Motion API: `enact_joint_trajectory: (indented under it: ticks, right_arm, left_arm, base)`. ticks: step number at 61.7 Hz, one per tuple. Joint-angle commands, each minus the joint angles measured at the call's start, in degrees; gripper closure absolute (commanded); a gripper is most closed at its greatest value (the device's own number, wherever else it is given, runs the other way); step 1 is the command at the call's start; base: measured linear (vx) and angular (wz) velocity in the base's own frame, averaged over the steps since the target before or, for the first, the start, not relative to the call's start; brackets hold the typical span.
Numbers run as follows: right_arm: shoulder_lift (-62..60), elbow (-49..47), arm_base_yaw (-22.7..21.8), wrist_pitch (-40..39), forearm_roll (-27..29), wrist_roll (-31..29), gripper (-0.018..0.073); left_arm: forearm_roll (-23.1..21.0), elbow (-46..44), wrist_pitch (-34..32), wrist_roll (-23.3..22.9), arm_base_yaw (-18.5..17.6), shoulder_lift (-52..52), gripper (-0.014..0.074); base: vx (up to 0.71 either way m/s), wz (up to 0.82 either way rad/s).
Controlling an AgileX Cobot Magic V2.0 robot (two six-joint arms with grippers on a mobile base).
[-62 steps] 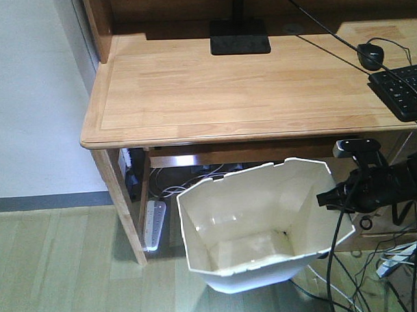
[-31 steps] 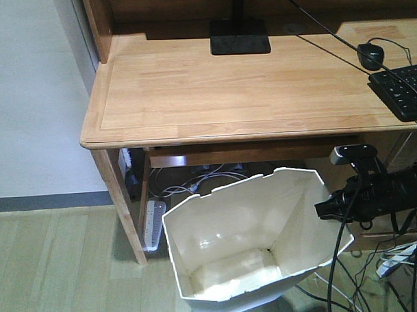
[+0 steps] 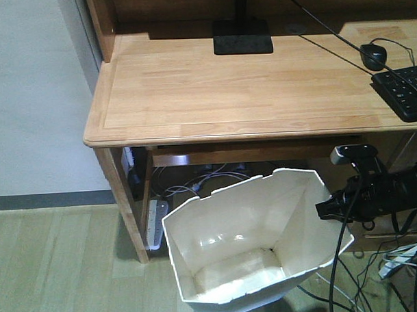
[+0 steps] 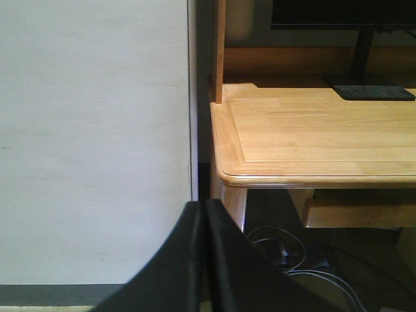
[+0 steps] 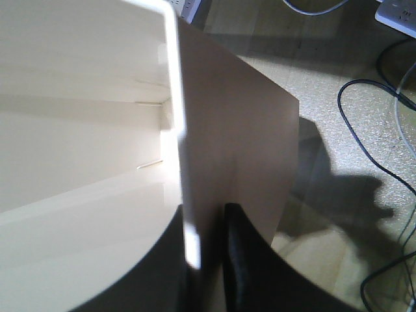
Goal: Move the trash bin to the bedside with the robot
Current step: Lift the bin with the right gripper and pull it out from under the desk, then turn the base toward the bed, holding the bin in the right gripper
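Two black fingers (image 5: 244,260) of the right gripper (image 5: 207,257) pinch the rim wall of the trash bin (image 3: 228,227), one inside, one outside. The bin is just before the front edge of the desk (image 3: 227,94), with bare floor (image 3: 55,264) beyond the desk's left leg. The fingers of the left gripper (image 4: 205,253) meet, holding nothing.

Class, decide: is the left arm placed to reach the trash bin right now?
Probably not: the left gripper faces the wall and desk corner, with the trash bin outside its view.
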Motion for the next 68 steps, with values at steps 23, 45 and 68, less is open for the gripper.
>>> enact_joint_trajectory:
  ticks: [23,45,68]
  right_arm:
    - [-3.3,-1.2,-0.2,9.0,4.5,1.0,0.0563]
    - [-3.3,-1.2,-0.2,9.0,4.5,1.0,0.0563]
    - [-3.3,-1.2,-0.2,9.0,4.5,1.0,0.0563]
  left_arm:
    - [-0.2,1.7,-4.0,-0.5,-0.1,-0.6,0.0602]
    - [-0.2,1.7,-4.0,-0.5,-0.1,-0.6,0.0602]
    - [-0.2,1.7,-4.0,-0.5,-0.1,-0.6,0.0602]
  base:
    - [-0.07,0.23]
    - [-0.12,0.45]
    - [-0.13,0.56]
